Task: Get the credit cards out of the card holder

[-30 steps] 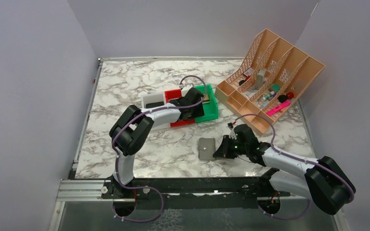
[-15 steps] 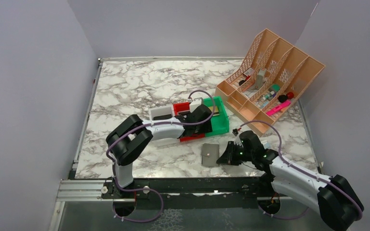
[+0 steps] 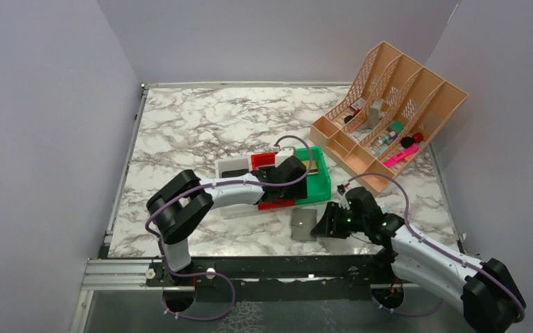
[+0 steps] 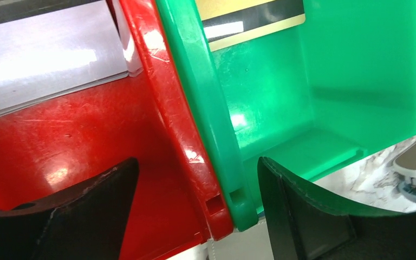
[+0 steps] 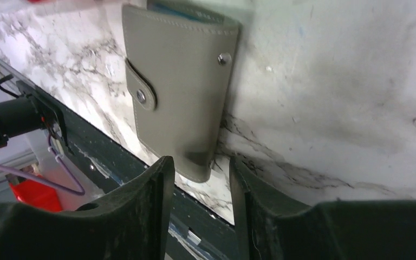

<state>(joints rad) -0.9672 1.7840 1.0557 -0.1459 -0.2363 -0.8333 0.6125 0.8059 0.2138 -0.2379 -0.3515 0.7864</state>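
Observation:
The card holder (image 3: 304,223) lies closed on the marble, grey side up with its snap tab fastened; it also shows in the right wrist view (image 5: 179,92). My right gripper (image 3: 327,223) is open at its right edge, and the holder's near corner sits just beyond the fingertips (image 5: 197,162). My left gripper (image 3: 293,168) is open and straddles the touching walls of the red bin (image 4: 59,141) and the green bin (image 4: 281,97), one finger in each. A gold card with a black stripe (image 4: 249,19) lies in the green bin. A silvery card (image 4: 49,59) lies in the red bin. A black card (image 3: 234,172) lies in the white bin.
The white bin (image 3: 223,166), red bin and green bin stand in a row just behind the card holder. A peach slatted organiser (image 3: 388,104) with small items stands at the back right. The black rail (image 3: 271,267) runs along the near table edge.
The row of bins slid toward the near right together with my left gripper. My right gripper and the card holder shifted slightly right and nearer.

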